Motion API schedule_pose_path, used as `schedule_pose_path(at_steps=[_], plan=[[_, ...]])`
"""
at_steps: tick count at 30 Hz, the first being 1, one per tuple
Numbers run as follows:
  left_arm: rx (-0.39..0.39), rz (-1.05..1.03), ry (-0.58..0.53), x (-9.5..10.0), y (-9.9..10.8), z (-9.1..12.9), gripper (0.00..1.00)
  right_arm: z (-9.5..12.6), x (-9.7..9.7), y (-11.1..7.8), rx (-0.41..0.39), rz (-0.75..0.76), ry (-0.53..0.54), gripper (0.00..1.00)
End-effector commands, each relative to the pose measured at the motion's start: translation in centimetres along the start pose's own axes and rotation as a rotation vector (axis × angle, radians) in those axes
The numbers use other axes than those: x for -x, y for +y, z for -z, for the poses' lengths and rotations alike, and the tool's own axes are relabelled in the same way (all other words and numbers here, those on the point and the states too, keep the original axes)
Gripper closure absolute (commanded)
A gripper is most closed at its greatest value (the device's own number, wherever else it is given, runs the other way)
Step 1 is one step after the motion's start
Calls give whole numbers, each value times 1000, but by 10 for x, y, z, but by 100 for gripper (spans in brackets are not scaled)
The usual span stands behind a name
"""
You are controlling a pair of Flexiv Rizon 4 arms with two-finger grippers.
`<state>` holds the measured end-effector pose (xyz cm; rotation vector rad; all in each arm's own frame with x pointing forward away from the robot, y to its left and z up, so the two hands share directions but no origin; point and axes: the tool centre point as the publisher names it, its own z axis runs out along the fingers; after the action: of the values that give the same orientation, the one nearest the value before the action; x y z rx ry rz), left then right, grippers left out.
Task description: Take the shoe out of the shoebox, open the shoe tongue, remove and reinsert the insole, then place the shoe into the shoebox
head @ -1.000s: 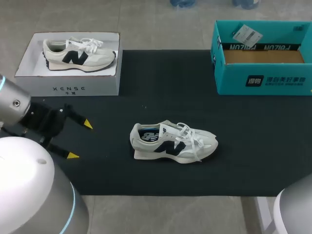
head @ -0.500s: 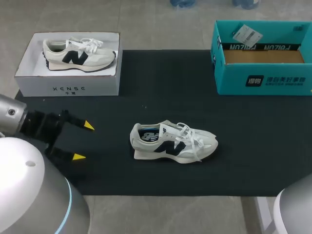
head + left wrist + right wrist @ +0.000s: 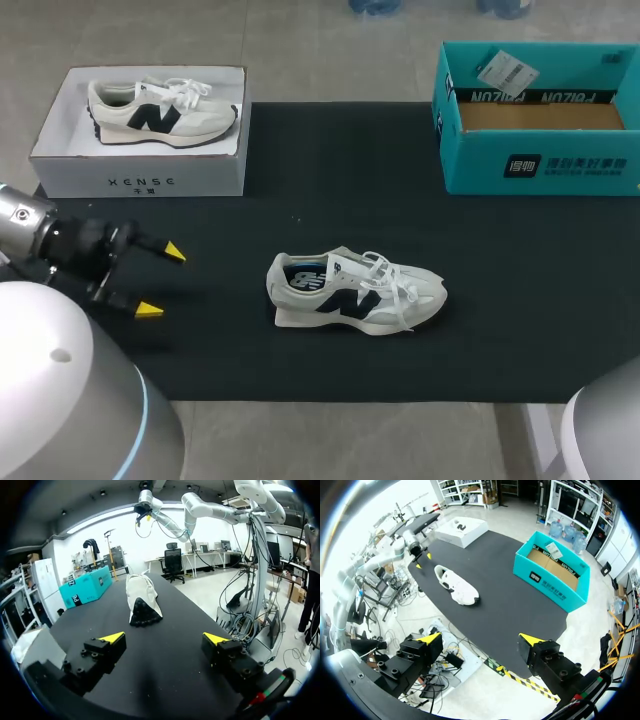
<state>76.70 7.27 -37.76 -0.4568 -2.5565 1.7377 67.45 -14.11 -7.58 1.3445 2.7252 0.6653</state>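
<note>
The left gripper (image 3: 162, 281) is hovering near left, jaws spread wide, facing the heel of the shoe (image 3: 355, 292) lying mid-mat, likely for a grasp; the shoebox (image 3: 540, 170) is sitting far right; the right gripper (image 3: 480, 640) is hanging open, high above

The right gripper (image 3: 481, 639) hangs with its yellow-tipped fingers spread wide, high over the near edge of the black-topped table (image 3: 515, 605). A white laced sneaker with dark markings (image 3: 457, 586) lies on the table between an open teal cardboard shoebox (image 3: 552, 572) and a shallow white box (image 3: 462, 530). The left gripper (image 3: 423, 561) sits near the sneaker.
</note>
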Motion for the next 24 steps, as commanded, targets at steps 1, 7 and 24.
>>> schedule_pose_path(at_steps=[1,7,24], plan=[[-58,26,-50,-10,8,0,0,1,1,3,-8,-1,3,0],[-97,69,-45,-6,17,-17,0,1,1,3,-8,-1,3,0],[-96,90,-30,26,12,-78,0,1,1,3,-8,-1,3,0]])
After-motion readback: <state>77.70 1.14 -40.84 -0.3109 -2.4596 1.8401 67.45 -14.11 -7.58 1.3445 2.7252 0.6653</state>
